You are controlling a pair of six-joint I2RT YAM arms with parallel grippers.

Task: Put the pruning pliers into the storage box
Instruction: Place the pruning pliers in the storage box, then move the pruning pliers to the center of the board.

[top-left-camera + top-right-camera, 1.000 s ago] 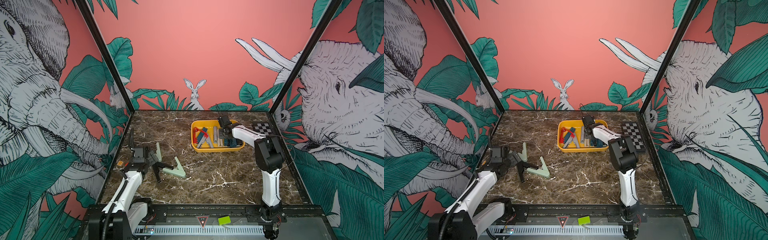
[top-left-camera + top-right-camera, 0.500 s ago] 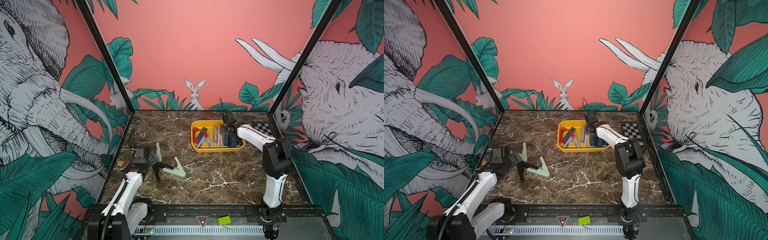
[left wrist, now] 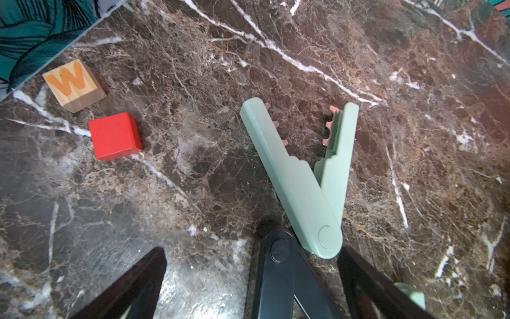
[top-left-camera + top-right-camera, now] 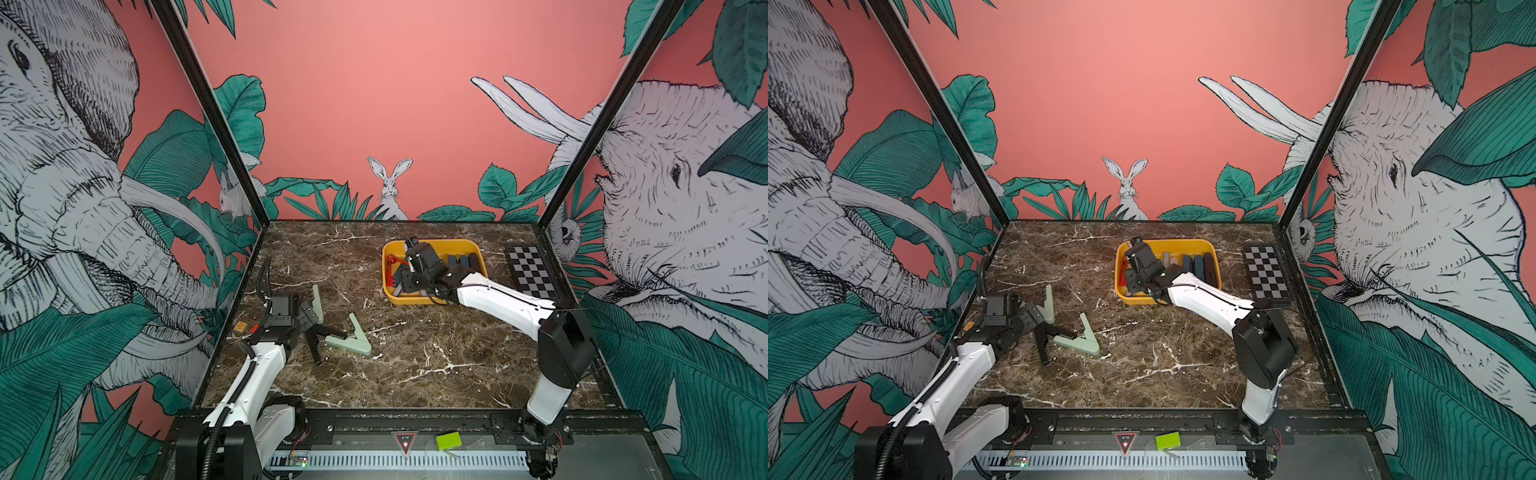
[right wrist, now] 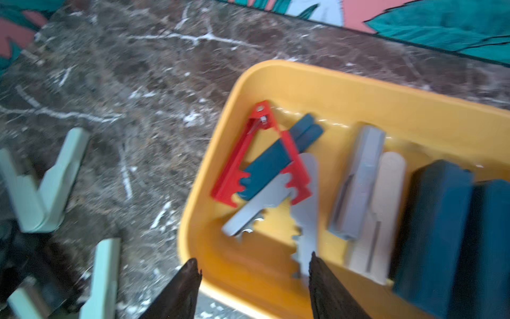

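Free: wide marble table centre and near edge.
Blocked: storage box front, right arm lying across; left side, mint pliers, black pliers, red block, lettered block.

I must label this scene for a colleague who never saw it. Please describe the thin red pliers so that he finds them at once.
On the marble table, find the yellow storage box beside the chequered board. At the box's end away from that board, the red pliers lie across a dark teal pair. Only they are red there, with thin arms spread in a V.
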